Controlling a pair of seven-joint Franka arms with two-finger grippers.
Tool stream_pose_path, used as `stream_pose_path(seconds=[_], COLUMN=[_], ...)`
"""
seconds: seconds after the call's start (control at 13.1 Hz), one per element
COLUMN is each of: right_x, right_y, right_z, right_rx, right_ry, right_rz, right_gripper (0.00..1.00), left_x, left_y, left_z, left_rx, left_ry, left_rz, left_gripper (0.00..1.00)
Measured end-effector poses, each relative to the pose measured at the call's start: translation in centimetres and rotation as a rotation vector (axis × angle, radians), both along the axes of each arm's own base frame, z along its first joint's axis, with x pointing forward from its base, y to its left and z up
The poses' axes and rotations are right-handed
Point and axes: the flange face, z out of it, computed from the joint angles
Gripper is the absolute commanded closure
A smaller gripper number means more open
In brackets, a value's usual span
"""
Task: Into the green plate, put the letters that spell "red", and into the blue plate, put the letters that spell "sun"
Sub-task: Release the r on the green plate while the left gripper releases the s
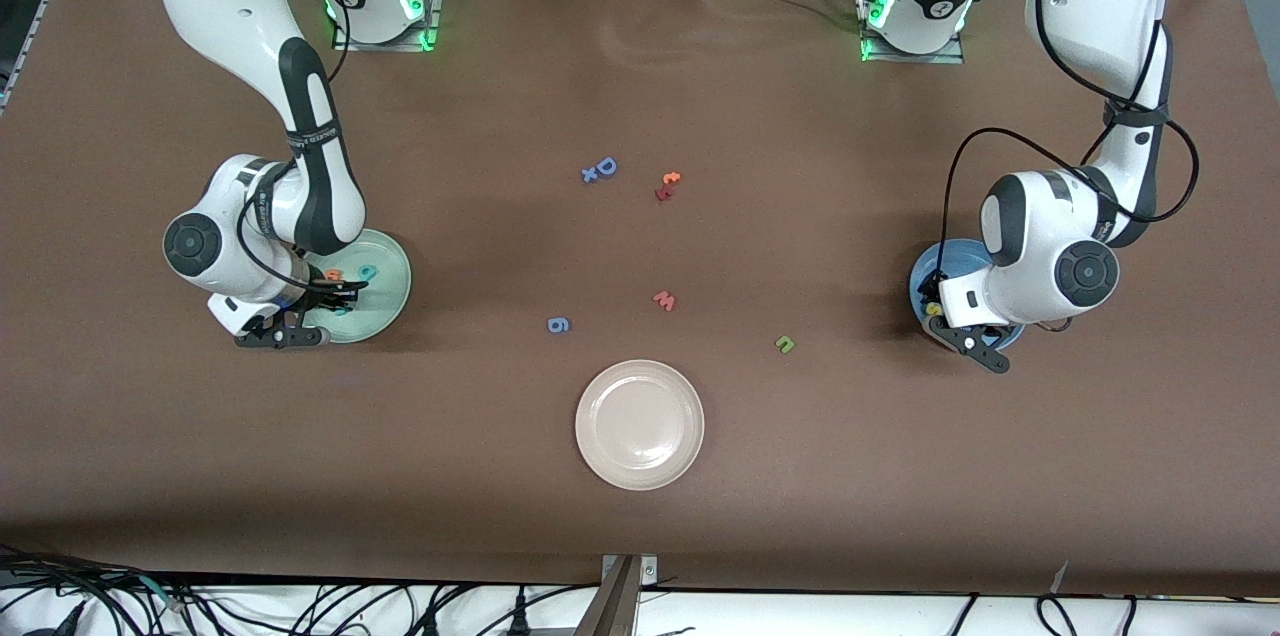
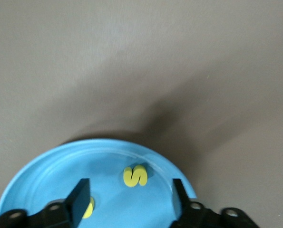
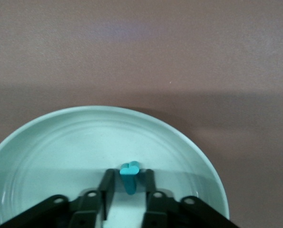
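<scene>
Over the green plate (image 3: pixel 46 142), my right gripper (image 3: pixel 127 187) pinches a teal letter (image 3: pixel 130 175); it may cling on release. My left gripper (image 2: pixel 129 194) hangs open above the blue plate (image 2: pixel 46 166) and yellow "s" (image 2: pixel 135 175). The olive letter (image 1: pixel 785 344) lies apart, easily fumbled.

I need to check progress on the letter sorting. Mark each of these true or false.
1. A yellow "s" lies in the blue plate. True.
2. The olive-green letter is already in the blue plate. False: it lies on the table, between the beige-white plate and the blue plate.
3. The left tool stands open over the blue plate. True.
4. The right tool hangs over the beige-white plate. False: it is over the green plate, a teal letter between its fingers.
5. The beige-white plate holds the red "w". False: it holds no letter.
</scene>
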Motion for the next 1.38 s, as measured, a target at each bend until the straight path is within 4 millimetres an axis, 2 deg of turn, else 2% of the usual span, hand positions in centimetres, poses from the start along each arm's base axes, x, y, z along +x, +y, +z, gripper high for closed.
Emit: stream_pose_path(seconds=[0.15, 0.23, 0.38, 0.54, 0.69, 0.92, 1.15, 1.38], right_x=[0.2, 0.3, 0.4, 0.5, 1.1, 2.5, 2.9, 3.0], right_y=[0.6, 0.9, 1.5, 1.4, 0.2, -0.1, 1.5, 3.0], right_z=[0.4, 1.0, 3.0, 6.5, 10.9, 18.1, 22.8, 28.6], right_rx=[0.008, 0.020, 0.059, 0.110, 0.132, 0.106, 0.060, 0.016], right_ry=[-0.003, 0.005, 0.032, 0.073, 0.125, 0.183, 0.231, 0.247], right_rz=[0.009, 0.011, 0.015, 0.013, 0.021, 0.057, 0.039, 0.004], right_gripper=[0.00, 0.00, 0.00, 0.00, 0.00, 0.00, 0.00, 0.00], left_x=[0.7, 0.9, 0.7, 0.1, 0.1, 0.9, 1.5, 1.8], left_y=[-2.8, -5.2, -11.3, -16.6, -19.9, -22.2, -22.2, -22.0], left_z=[1.6, 2.3, 3.1, 3.1, 2.7, 1.9, 0.2, -1.6], left_rx=[-0.050, -0.057, -0.051, -0.044, -0.044, -0.054, -0.051, -0.042], left_ry=[-0.034, -0.045, -0.058, -0.066, -0.088, -0.138, -0.175, -0.210], left_rz=[0.045, 0.075, 0.136, 0.151, 0.110, -0.042, -0.184, -0.250], left_gripper=[0.00, 0.00, 0.00, 0.00, 0.00, 0.00, 0.01, 0.08])
